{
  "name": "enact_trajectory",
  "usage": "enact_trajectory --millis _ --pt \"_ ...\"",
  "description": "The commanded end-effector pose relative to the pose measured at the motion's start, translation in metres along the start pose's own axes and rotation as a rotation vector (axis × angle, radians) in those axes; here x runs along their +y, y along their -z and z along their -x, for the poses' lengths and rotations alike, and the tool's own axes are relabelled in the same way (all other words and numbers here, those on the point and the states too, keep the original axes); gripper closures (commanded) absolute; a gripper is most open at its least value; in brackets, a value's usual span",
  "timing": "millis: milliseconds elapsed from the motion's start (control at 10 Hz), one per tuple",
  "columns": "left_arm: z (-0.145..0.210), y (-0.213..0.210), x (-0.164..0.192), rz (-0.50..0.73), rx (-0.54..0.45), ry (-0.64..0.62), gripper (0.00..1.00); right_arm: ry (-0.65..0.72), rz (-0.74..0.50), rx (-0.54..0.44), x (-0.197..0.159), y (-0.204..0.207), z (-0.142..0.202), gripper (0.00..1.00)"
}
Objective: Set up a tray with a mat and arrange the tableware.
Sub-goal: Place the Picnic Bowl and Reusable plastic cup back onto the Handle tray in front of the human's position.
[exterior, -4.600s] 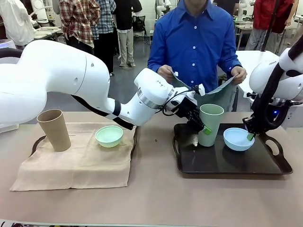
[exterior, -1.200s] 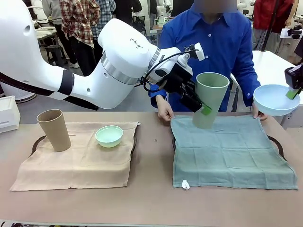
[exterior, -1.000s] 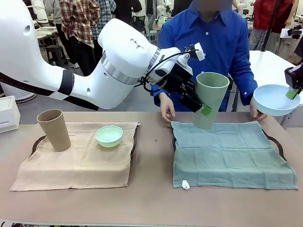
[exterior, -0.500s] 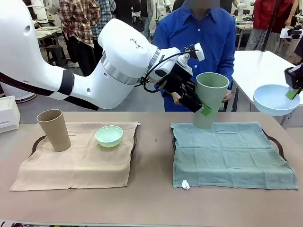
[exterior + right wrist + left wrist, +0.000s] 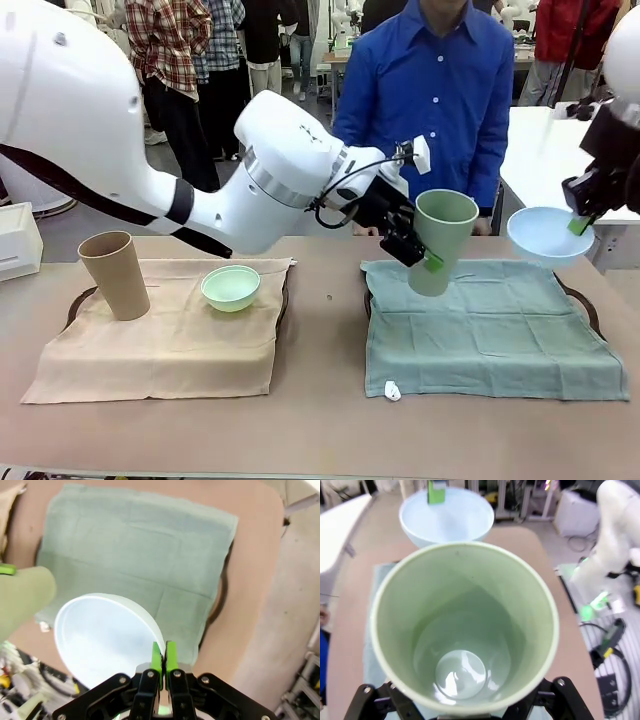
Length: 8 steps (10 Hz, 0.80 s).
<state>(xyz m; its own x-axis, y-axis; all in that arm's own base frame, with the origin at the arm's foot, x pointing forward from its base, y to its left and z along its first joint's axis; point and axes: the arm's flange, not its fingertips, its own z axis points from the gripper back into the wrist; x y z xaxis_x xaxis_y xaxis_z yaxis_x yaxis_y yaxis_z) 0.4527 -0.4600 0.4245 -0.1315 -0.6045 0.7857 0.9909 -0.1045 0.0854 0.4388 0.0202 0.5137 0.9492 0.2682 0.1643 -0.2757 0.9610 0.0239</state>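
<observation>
Landmark: the sage mat point(image 5: 490, 325) is lying spread over a dark tray point(image 5: 583, 297) on the table point(image 5: 320, 420).
Left gripper point(image 5: 418, 253): it is grasping the sage green cup point(image 5: 440, 240) by the wall, holding it tilted in the air just above the mat's left part.
Right gripper point(image 5: 580, 222): its green pads are pinching the rim of the pale blue bowl point(image 5: 545, 236), which is hanging above the mat's far right edge.
Tan cup point(image 5: 115, 274): it is standing well to the left of the mat, on a beige cloth point(image 5: 160, 345).
Mint green bowl point(image 5: 231, 287): it is sitting on the same beige cloth, between the tan cup and the mat.
Person point(image 5: 435, 90): standing just behind the mat's far edge, hands too hidden to tell.
</observation>
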Motion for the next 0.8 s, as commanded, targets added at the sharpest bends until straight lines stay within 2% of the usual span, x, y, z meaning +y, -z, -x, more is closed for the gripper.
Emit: enact_trajectory --millis 0,300,700 --pt "0.009 0.012 0.011 -0.006 -0.058 0.007 0.15 -0.002 -0.013 0.005 0.003 0.024 -0.009 0.96" --pt "0.037 0.035 0.029 0.001 -0.085 -0.019 0.15 0.008 0.018 0.009 0.0 0.065 -0.019 0.96" --pt "0.054 0.048 0.043 -0.005 -0.123 -0.046 0.15 0.015 -0.013 0.022 -0.018 0.101 -0.03 0.96"
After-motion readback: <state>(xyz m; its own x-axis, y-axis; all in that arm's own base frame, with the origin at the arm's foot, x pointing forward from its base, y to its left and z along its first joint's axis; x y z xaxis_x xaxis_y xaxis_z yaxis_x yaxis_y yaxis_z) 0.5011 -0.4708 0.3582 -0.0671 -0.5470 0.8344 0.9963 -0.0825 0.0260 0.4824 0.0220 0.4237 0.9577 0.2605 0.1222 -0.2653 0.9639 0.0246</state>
